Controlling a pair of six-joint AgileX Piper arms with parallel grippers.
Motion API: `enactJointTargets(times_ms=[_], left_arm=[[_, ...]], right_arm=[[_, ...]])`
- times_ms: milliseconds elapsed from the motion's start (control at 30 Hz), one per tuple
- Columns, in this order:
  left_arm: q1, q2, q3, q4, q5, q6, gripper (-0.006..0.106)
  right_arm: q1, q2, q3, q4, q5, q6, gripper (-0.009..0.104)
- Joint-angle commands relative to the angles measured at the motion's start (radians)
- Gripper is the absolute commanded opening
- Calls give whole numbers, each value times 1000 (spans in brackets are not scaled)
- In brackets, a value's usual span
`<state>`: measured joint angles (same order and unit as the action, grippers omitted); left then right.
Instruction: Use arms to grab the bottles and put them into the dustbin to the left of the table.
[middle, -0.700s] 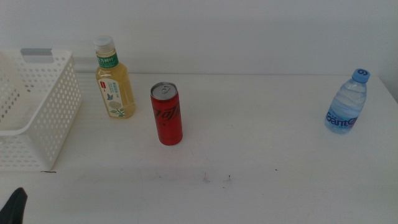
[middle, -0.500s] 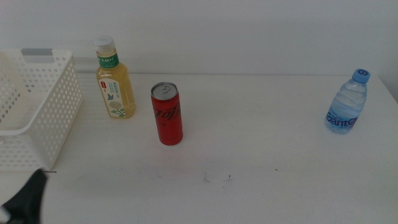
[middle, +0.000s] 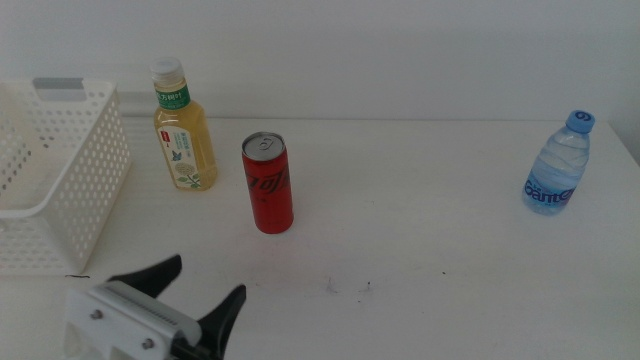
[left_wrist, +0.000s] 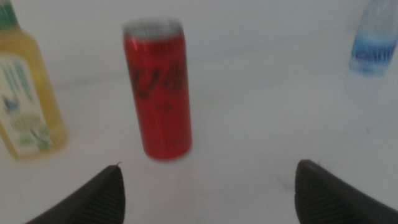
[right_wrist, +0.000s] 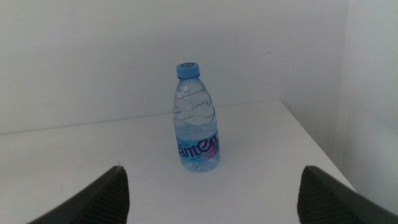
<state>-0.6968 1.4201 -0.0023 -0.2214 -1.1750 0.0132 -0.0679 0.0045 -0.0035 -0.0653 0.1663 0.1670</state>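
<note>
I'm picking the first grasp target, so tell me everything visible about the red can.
The red can is slim, metallic-looking, with a silver top, its tab lying flat, and dark lettering down its side. It stands upright on the white table, touching nothing else, right of the yellow tea bottle. The left gripper, jaws open, sits short of it.

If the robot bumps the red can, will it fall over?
Probably, yes. The red can is tall and slim on a small base, so a bump near its top would likely tip it. Being round, it might then roll. The open left gripper is nearby, not touching.

Red can (middle: 268, 183); yellow bottle (middle: 183, 135).
</note>
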Motion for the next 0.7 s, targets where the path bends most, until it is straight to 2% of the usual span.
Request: enactJointTargets(times_ms=[0, 667], left_arm=[[-16, 53, 2, -11, -46, -40, 94], [-9, -9, 2, -17, -46, -13, 94]], right_arm=[[-3, -5, 3, -7, -10, -7, 92], [-3, -5, 3, -7, -10, -7, 92]])
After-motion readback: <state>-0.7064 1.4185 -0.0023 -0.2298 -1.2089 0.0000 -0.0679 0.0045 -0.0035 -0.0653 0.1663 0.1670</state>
